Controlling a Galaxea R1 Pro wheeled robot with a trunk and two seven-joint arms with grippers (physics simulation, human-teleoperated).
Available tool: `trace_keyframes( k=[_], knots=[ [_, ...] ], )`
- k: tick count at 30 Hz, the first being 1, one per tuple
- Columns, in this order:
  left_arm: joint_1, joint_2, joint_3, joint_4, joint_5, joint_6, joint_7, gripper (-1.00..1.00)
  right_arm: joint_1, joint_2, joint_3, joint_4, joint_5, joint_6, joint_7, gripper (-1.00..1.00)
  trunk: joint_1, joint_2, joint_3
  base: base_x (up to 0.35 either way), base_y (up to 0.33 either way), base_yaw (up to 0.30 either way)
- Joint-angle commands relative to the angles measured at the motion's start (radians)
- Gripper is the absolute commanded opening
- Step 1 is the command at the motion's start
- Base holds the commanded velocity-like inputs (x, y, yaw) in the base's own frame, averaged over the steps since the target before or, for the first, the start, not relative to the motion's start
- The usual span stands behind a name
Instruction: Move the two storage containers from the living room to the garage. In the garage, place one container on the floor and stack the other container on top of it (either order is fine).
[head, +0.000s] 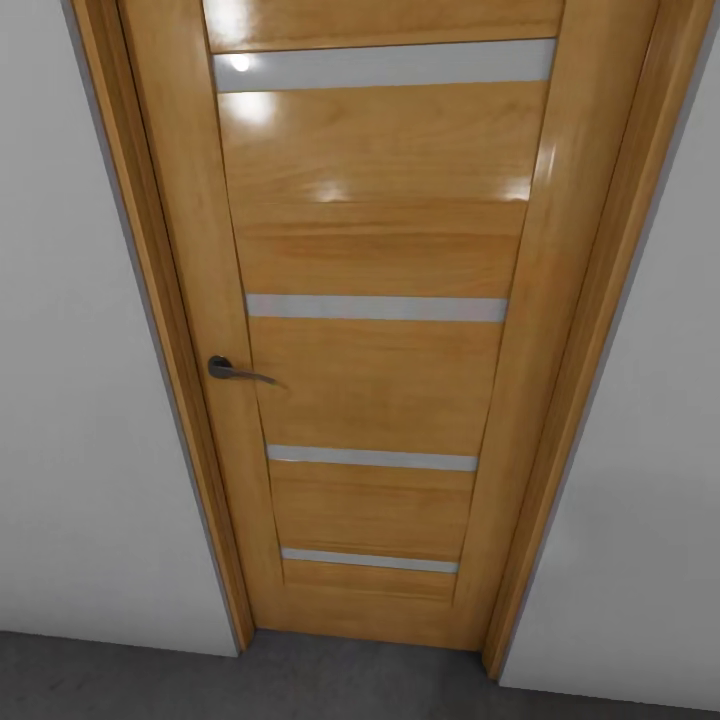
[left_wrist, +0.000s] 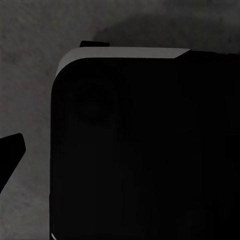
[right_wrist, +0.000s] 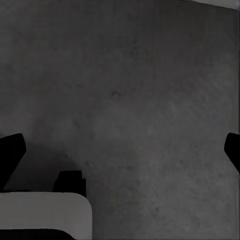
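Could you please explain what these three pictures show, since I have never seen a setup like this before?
These are simulator renders from a wheeled robot with two arms. The big picture comes from its head camera: it faces a closed glossy wooden door with four pale glass slits and a dark metal lever handle, set in plain white walls. The other two come from cameras near each gripper, both aimed down at the rough dark grey floor. In the right wrist view, the two black fingertips at the edges stand wide apart, holding nothing. In the left wrist view, a black, grey-edged part of the robot covers most of the picture. No orange-red bin is held.
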Motion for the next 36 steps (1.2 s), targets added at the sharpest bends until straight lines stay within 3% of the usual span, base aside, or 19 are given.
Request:
trace_keyframes(
  k=[1,3,7,10,17,20,24,29,31,36],
  knots=[
    [0.0,0.0,0.002,0.0,0.005,-0.003,0.0,1.0,-0.016,0.001,0.002,-0.041,0.001,0.051,0.0,1.0,0.0,-0.001,-0.001,0.0,0.0,0.0],
    [0.0,-0.001,0.002,0.0,0.005,-0.003,-0.001,1.0,-0.037,0.003,0.003,-0.07,-0.001,0.094,0.0,1.0,0.0,-0.001,-0.001,0.0,0.0,0.0],
    [0.0,-0.001,0.002,0.0,0.005,-0.003,-0.001,1.0,-0.135,0.01,0.007,-0.105,-0.003,0.193,-0.002,1.0,0.0,-0.001,-0.001,0.0,0.0,0.0],
    [0.0,-0.001,0.002,0.001,0.005,-0.003,-0.001,1.0,-0.208,0.038,0.015,-0.107,0.008,0.225,-0.006,1.0,0.0,-0.001,-0.001,0.0,0.0,0.0],
    [0.0,0.0,0.001,0.0,0.005,-0.002,-0.001,1.0,-0.359,0.154,0.078,-0.098,0.103,0.276,-0.01,1.0,0.0,-0.001,-0.001,0.0,0.0,0.0],
    [0.0,0.0,0.001,0.0,0.005,-0.002,-0.001,1.0,-0.392,0.192,0.085,-0.096,0.126,0.299,-0.011,1.0,0.0,-0.001,-0.001,0.0,0.0,0.0],
    [0.0,0.0,0.0,0.001,0.005,-0.002,-0.001,1.0,-0.446,0.262,0.091,-0.097,0.157,0.353,-0.009,1.0,0.0,-0.001,-0.001,0.0,0.0,0.0],
    [0.0,0.0,0.0,0.0,0.005,-0.002,-0.001,1.0,-0.49,0.312,0.103,-0.106,0.176,0.404,-0.006,1.0,0.0,-0.001,-0.001,0.0,0.0,0.0],
    [0.0,0.0,0.0,0.0,0.005,-0.002,-0.001,1.0,-0.502,0.312,0.114,-0.109,0.18,0.418,-0.004,1.0,0.0,-0.001,-0.001,0.0,0.0,0.0],
    [0.0,0.0,0.0,0.0,0.005,-0.002,-0.001,1.0,-0.521,0.312,0.224,-0.149,0.182,0.428,-0.002,1.0,0.0,-0.001,-0.001,0.0,0.0,0.0]
  ],
)
